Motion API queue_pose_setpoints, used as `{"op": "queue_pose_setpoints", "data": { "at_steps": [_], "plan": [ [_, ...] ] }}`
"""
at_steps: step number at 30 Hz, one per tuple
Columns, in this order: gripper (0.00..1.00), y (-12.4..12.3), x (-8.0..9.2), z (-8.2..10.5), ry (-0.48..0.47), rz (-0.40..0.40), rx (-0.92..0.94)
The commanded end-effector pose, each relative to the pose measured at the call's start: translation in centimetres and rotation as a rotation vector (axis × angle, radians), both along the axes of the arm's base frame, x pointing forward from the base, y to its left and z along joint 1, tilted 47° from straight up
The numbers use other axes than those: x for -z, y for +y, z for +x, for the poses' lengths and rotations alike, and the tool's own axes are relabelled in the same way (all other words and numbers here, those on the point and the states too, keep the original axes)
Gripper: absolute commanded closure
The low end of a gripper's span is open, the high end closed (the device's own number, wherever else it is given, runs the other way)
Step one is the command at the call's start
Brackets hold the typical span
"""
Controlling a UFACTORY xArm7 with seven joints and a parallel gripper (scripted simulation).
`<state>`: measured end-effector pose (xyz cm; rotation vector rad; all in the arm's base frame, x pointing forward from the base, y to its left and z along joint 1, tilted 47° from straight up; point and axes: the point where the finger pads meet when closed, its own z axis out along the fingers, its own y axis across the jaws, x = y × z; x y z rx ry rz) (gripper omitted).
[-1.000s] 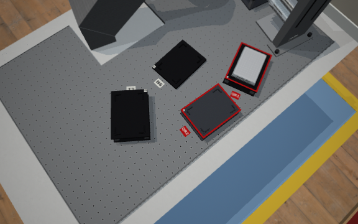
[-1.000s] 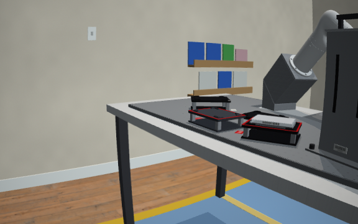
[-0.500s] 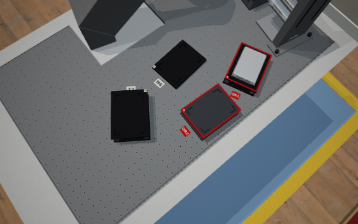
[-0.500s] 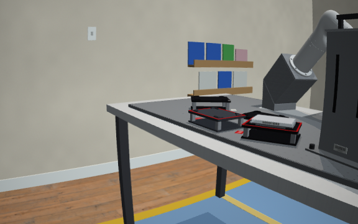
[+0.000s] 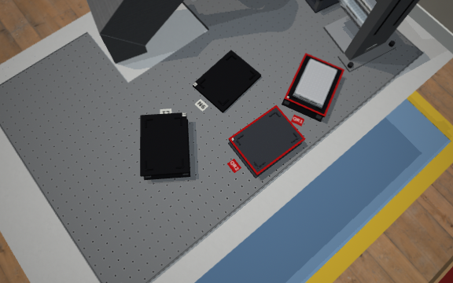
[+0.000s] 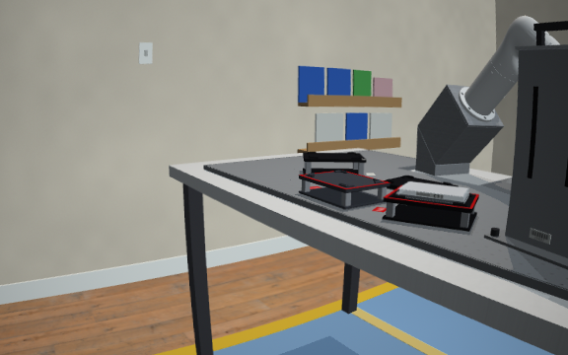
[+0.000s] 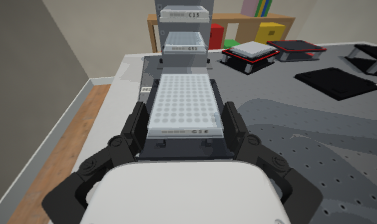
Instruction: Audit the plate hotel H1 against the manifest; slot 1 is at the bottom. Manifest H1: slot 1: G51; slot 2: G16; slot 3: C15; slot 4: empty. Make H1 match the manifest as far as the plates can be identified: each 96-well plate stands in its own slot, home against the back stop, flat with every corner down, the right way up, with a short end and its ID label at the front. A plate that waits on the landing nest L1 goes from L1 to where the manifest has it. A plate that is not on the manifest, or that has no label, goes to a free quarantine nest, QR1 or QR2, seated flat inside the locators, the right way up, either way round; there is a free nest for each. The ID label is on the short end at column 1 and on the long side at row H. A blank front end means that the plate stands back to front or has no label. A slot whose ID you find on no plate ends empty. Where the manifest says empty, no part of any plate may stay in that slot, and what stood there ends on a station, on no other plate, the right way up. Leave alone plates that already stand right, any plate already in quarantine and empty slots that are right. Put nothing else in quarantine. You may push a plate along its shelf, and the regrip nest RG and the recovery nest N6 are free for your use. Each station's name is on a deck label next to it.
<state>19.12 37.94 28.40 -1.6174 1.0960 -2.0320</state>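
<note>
Hand (image 7: pixel 184 131) — clamped on white, dimpled plate (image 7: pixel 185 104), seemingly rigid

Lab automation bench. Perforated grey breadboard deck (image 5: pixel 73 165) on steel-legged table; labelled plate nests, red-framed QR1 (image 5: pixel 339 80) and QR2 (image 5: pixel 250 164) toward one long edge; white 96-well plates (image 7: pixel 184 102); plate hotel tower (image 6: pixel 555 148) at deck corner; blue-and-yellow floor marking (image 5: pixel 435 157).

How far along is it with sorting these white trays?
Not done yet: one plate sits flat in quarantine nest QR1; QR2 is free.

In hand: the gripper is shut on a plate, facing the hotel.

Left: slotting that plate, then checking the two plates showing in the hotel, the upper one labelled C15.
</note>
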Motion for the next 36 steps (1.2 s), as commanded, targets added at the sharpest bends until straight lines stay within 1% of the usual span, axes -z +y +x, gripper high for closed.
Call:
{"op": "queue_pose_setpoints", "data": {
  "at_steps": [1, 17, 36],
  "plan": [
    [1.0, 0.06, -0.02, 0.0, 0.0, 0.003, 0.0],
    [1.0, 0.39, 0.32, 0.15, 0.0, 0.003, 0.0],
    [1.0, 0.42, 0.34, 0.16, 0.0, 0.003, 0.0]
  ]
}}
